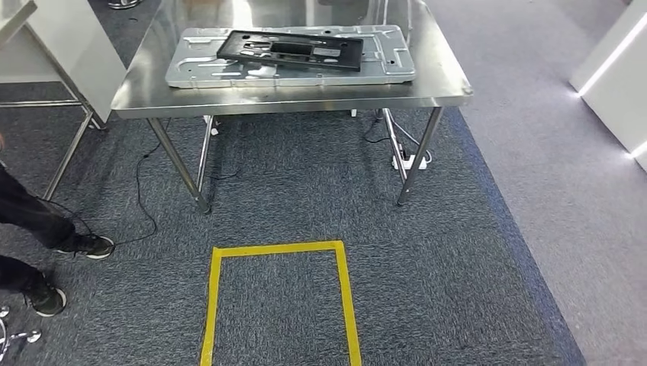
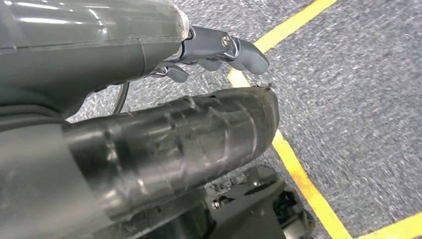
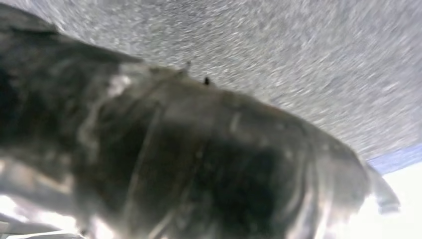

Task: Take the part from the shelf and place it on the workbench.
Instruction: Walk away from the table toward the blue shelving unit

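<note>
head view has the black part (image 1: 290, 50) lying on a metal tray (image 1: 194, 72) mid-table (image 1: 305, 97), so i judge placement done; my left hand (image 2: 219, 50) hangs empty, fingers loosely curled; right hand's state i cannot tell.

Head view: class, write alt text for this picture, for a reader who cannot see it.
A steel workbench stands ahead on grey-blue carpet, carrying a silver metal panel with a black flat part lying on top of it. On the floor before the bench is a yellow tape rectangle, open toward the camera, and a person's dark shoes show at the left edge.
</note>
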Motion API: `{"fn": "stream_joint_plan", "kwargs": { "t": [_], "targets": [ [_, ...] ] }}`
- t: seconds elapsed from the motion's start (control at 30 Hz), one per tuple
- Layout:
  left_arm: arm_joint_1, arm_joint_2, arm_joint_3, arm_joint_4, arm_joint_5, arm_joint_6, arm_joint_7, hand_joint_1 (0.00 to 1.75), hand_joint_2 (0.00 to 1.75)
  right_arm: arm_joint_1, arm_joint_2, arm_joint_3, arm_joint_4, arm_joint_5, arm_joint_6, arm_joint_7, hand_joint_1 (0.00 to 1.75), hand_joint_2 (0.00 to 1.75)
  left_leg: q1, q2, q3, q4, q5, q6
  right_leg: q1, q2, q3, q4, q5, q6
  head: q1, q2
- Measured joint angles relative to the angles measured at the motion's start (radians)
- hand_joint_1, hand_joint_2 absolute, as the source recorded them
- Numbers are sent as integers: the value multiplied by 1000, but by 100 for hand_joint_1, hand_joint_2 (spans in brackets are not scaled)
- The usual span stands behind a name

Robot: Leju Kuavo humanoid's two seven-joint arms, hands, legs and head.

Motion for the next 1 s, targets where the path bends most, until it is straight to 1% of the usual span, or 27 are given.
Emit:
{"fn": "stream_joint_plan", "kwargs": {
  "t": [0.07,0.1,0.13,0.2,0.23,0.27,0.3,0.33,0.37,0.4,0.43,0.47,0.5,0.53,0.57,0.6,0.63,0.7,0.73,0.77,0.8,0.83,0.87,0.9,0.93,0.97,1.0],
  "targets": [
    [-1,-3,4,0,3,1,0,0,0,-9,-1,-30,14,-12,-5,19,0,0,-5,13,-1,11,-11,-11,4,-37,60,-117,39,-7,0,0],
    [-1,-5,6,0,4,2,1,0,0,-14,-1,-42,22,-14,-14,28,0,0,-8,20,-1,15,-15,-17,6,-48,74,-146,44,-12,-1,0],
    [-1,-6,7,0,4,2,3,0,0,-17,-1,-54,31,-12,-28,38,0,0,-10,27,0,17,-19,-22,8,-48,74,-153,40,-18,-1,0],
    [-3,-9,9,0,5,4,10,0,0,-19,-1,-77,53,1,-69,59,0,0,-7,35,3,20,-25,-31,8,-30,72,-154,43,-31,-2,0],
    [-4,-10,11,0,5,5,14,0,0,-19,-1,-90,67,16,-94,71,0,0,-6,26,1,31,-36,-37,8,-23,72,-155,45,-36,-2,0],
    [-4,-11,12,0,6,6,17,0,0,-21,-2,-100,80,35,-119,83,0,0,-3,9,-9,59,-57,-42,7,-15,71,-157,48,-42,-2,0],
    [-2,-12,14,0,7,8,19,0,0,-22,-2,-108,95,57,-142,98,0,0,-1,-11,-31,107,-89,-46,6,-7,70,-158,49,-47,-2,0],
    [0,-13,17,0,7,9,21,0,0,-24,-4,-114,111,81,-166,115,0,0,0,-28,-60,172,-124,-47,8,2,68,-158,51,-50,-2,0],
    [2,-14,19,0,8,10,22,0,0,-26,-5,-119,128,104,-187,132,0,0,0,-37,-91,240,-153,-47,10,13,66,-158,51,-53,-2,0],
    [5,-14,22,0,8,11,23,0,0,-27,-5,-125,146,127,-207,153,0,0,1,-41,-116,290,-167,-46,12,24,66,-158,52,-54,-2,0],
    [6,-15,25,0,8,11,24,0,0,-28,-6,-130,164,151,-227,178,0,0,0,-43,-125,306,-159,-43,14,36,66,-157,52,-55,-2,0],
    [7,-15,27,0,8,12,25,0,0,-28,-7,-134,184,176,-249,207,0,0,0,-46,-116,282,-132,-38,16,48,68,-157,52,-55,-2,0],
    [7,-15,29,0,7,13,26,0,0,-28,-7,-136,205,202,-269,239,0,0,-1,-54,-90,224,-92,-31,17,59,70,-157,52,-55,-2,0],
    [8,-15,31,0,8,14,25,0,0,-29,-8,-137,227,228,-287,273,0,0,-3,-73,-60,154,-56,-24,17,69,72,-157,52,-55,-2,0],
    [8,-15,33,0,9,16,23,0,0,-31,-9,-137,249,253,-300,309,0,0,-4,-92,-34,91,-30,-18,18,79,71,-156,53,-53,-2,0],
    [8,-16,34,0,10,17,21,0,0,-32,-9,-138,271,276,-309,346,0,0,-6,-107,-18,50,-17,-14,17,87,69,-155,55,-50,-2,0],
    [6,-16,36,0,11,18,19,0,0,-33,-10,-138,292,297,-313,381,0,0,-7,-115,-12,31,-15,-12,16,95,66,-155,57,-46,-2,0],
    [4,-17,38,0,12,19,17,0,0,-31,-10,-138,328,338,-313,438,0,0,-7,-102,-7,20,-10,-8,14,110,62,-156,62,-34,-2,0],
    [3,-18,39,0,11,20,17,0,0,-30,-9,-136,344,362,-309,461,0,0,-5,-92,-3,11,-4,-4,14,101,59,-151,57,-29,-2,0],
    [4,-19,39,0,10,21,17,0,0,-29,-9,-132,359,389,-304,485,0,0,-4,-81,1,2,2,1,16,85,50,-132,42,-25,-1,0],
    [4,-20,39,0,9,23,17,0,0,-29,-9,-127,373,417,-296,508,0,0,-2,-69,3,-6,8,5,16,63,33,-93,16,-22,-1,0],
    [5,-21,40,0,8,25,18,0,0,-30,-8,-119,386,442,-288,531,0,0,-4,-56,3,-8,9,8,15,41,7,-37,-17,-19,0,0],
    [6,-22,41,0,6,27,18,0,0,-31,-7,-112,399,462,-281,551,0,0,-5,-44,2,-8,9,9,12,31,-23,26,-49,-15,0,0],
    [7,-22,42,0,5,29,19,0,0,-32,-5,-106,410,474,-275,567,0,0,-6,-31,0,-7,9,9,8,26,-47,78,-68,-10,0,0],
    [7,-22,43,0,4,31,20,0,0,-32,-3,-102,421,481,-270,579,0,0,-6,-18,0,-6,7,9,4,22,-56,103,-70,-5,0,0],
    [7,-22,44,0,3,31,20,0,0,-32,-1,-98,431,485,-266,588,0,0,-5,-7,-1,-4,5,7,0,18,-48,93,-55,-1,0,0],
    [6,-23,45,0,1,32,20,0,0,-32,1,-96,439,487,-262,594,0,0,-4,2,0,0,2,4,-5,8,-19,42,-25,3,0,0]
  ]
}}
